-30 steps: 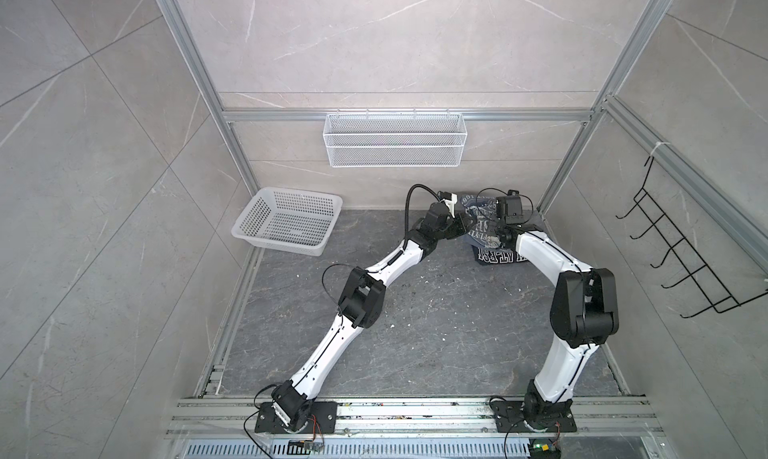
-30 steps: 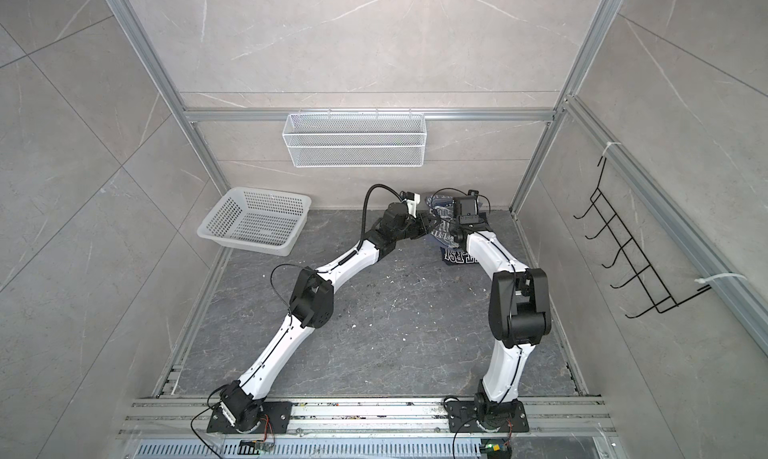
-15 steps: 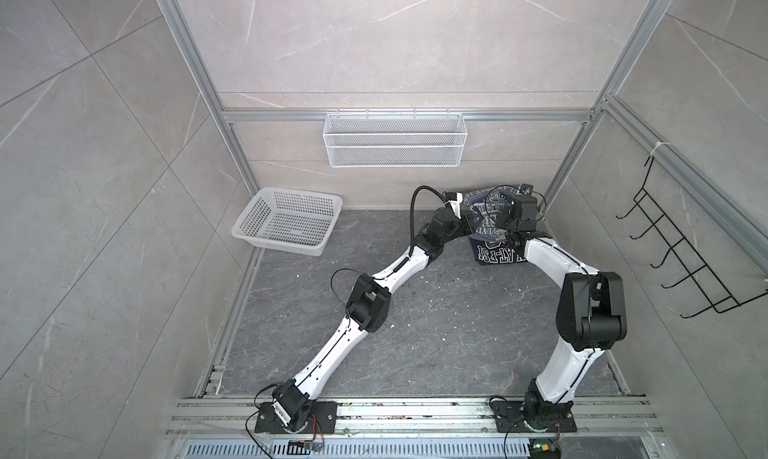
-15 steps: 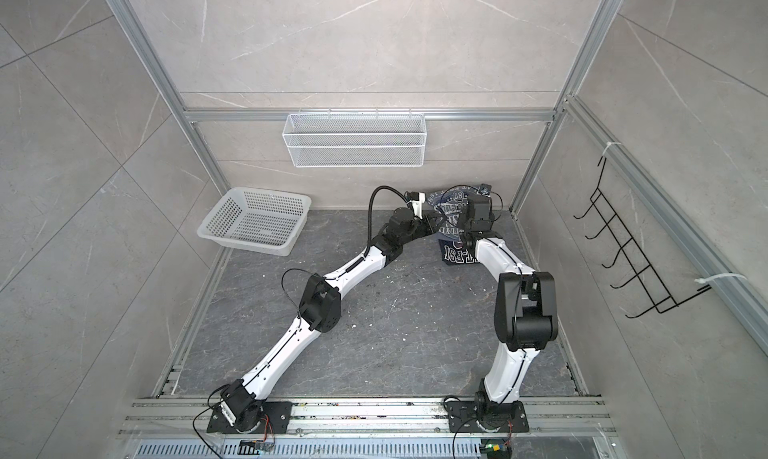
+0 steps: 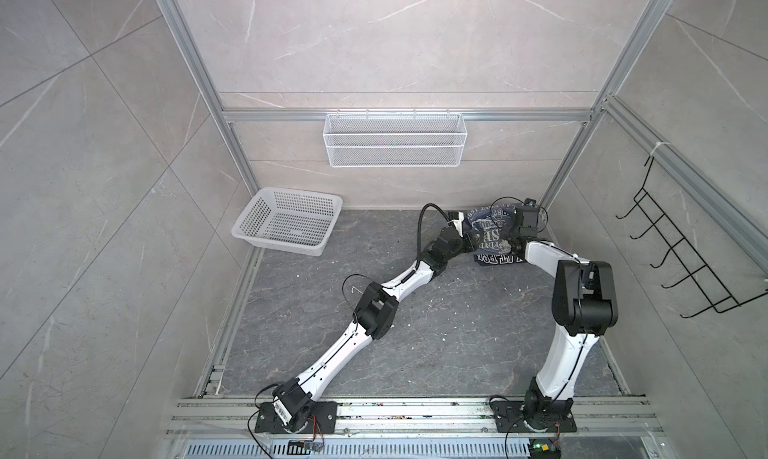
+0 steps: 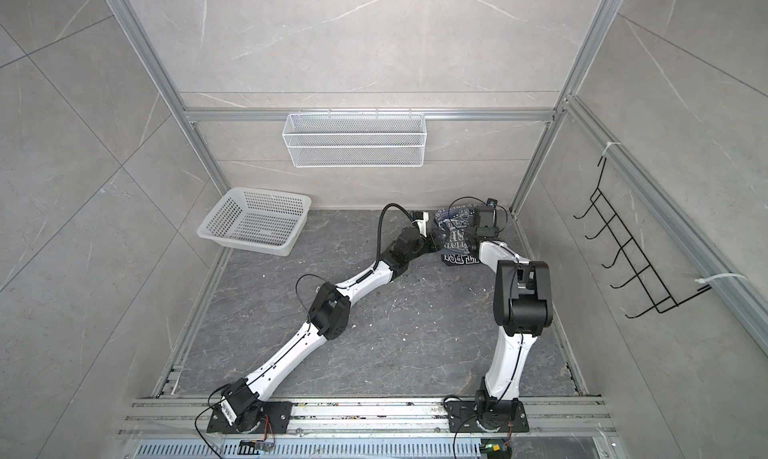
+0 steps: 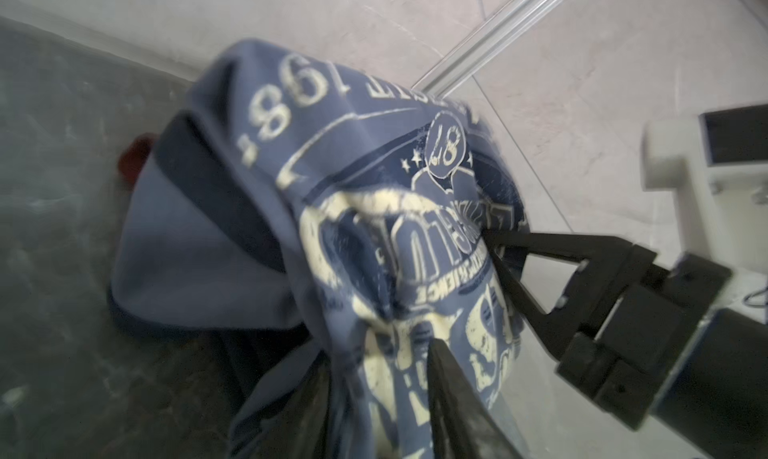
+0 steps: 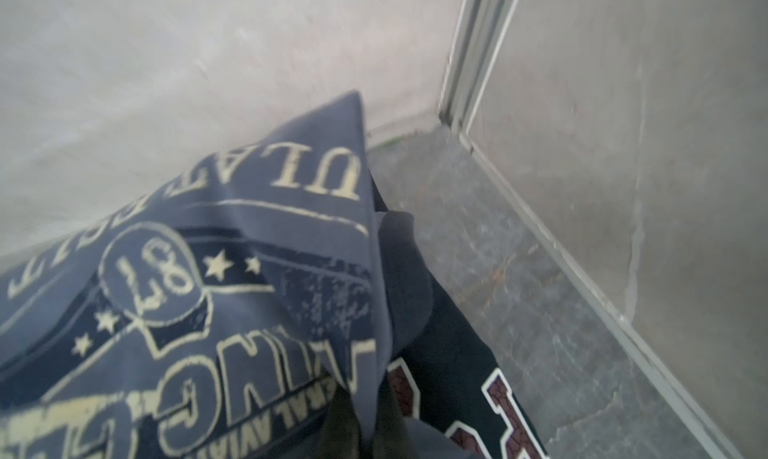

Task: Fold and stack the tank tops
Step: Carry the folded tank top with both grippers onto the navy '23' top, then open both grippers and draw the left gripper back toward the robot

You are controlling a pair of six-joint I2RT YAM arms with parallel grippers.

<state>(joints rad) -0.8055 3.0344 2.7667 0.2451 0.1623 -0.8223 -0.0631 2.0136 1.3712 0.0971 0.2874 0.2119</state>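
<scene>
The slate blue-grey tank top with its white graphic is bunched at the back right corner of the floor. It lies over the dark navy tank top, whose white block letters show at the near edge and in the right wrist view. My left gripper is at the top's left side. In the left wrist view its fingers stand apart with blue-grey cloth loose between them. My right gripper is shut on a fold of the blue-grey top.
A white perforated basket sits at the back left. A wire shelf hangs on the back wall. A black hook rack is on the right wall. The back wall and the corner post stand close behind both grippers.
Both grippers lowered the blue-grey top over the navy top. My left gripper's jaws have parted; the right stays shut on the cloth.
</scene>
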